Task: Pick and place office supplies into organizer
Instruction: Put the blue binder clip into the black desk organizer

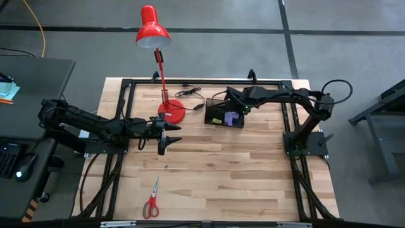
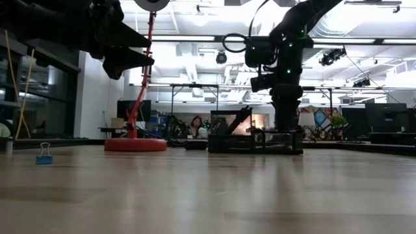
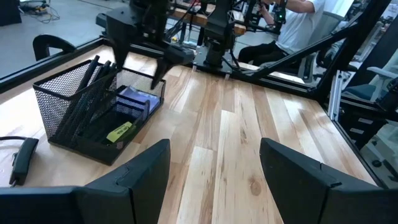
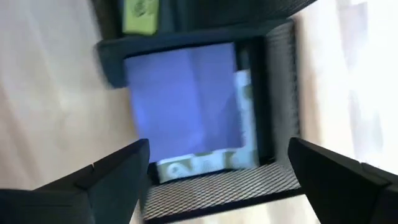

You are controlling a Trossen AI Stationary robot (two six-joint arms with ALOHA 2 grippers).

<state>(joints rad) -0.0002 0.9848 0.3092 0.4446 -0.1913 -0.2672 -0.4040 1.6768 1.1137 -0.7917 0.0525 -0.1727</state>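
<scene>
Wooden worktop (image 1: 240,171) with two dark arms, seen at one moment of a sorting task. The red desk lamp (image 1: 158,50) stands at the far edge, its round base just beside the black mesh organizer (image 1: 218,114), which sits near the far middle of the worktop.

The right pincer (image 1: 235,113) hangs directly above the organizer, its fingers spread apart and empty; its wrist view looks straight down into a compartment. The left pincer (image 1: 166,136) waits over the middle of the worktop, well apart from the organizer, its fingers likewise apart and holding nothing.

Contents already placed: several black pens (image 3: 87,84) leaning in the tall compartment; the purple notepad (image 4: 183,99) lying flat in a low compartment, over a white patterned packet (image 4: 205,163) whose edge shows beside and below it; a small yellow piece (image 3: 119,132) in the neighbouring compartment.

Remaining: the red-handled scissors (image 1: 152,201) lie at the near edge of the worktop, well apart from both pincers. A small blue binder clip (image 2: 43,155) also stands loose on the worktop. Judged from this layout, the task is mostly done.
</scene>
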